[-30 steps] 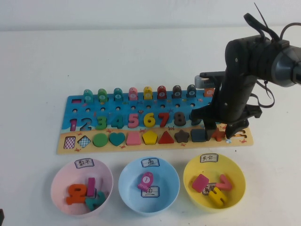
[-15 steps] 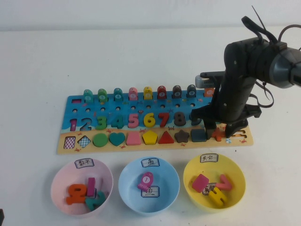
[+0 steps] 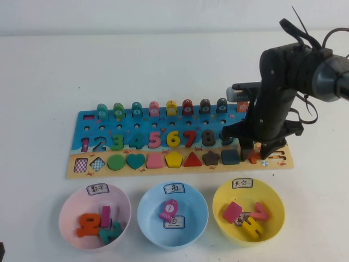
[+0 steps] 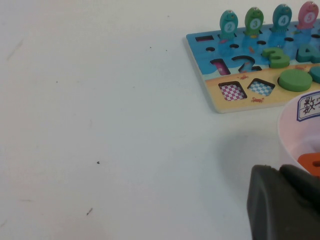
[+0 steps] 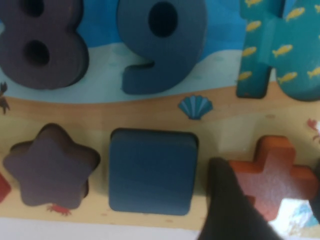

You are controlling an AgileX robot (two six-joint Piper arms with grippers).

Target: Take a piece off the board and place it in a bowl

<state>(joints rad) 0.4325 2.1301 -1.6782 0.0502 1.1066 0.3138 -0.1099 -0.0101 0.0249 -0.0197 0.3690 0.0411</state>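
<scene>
Straddling the piece: right gripper

The orange cross piece lies flat on the tan strip at the right end of the long blue board, centre right of the high view. The yellow bowl sits lower right, holding pink and yellow pieces.

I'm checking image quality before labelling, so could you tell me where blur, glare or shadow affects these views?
High view: even light, sharp; the right gripper and arm shade the board end, hiding most of the cross. Right wrist view: soft close-up, a dark finger blurred over the cross, glare beside it. Left wrist view: the left gripper is a dark blur beside the pink bowl.
</scene>
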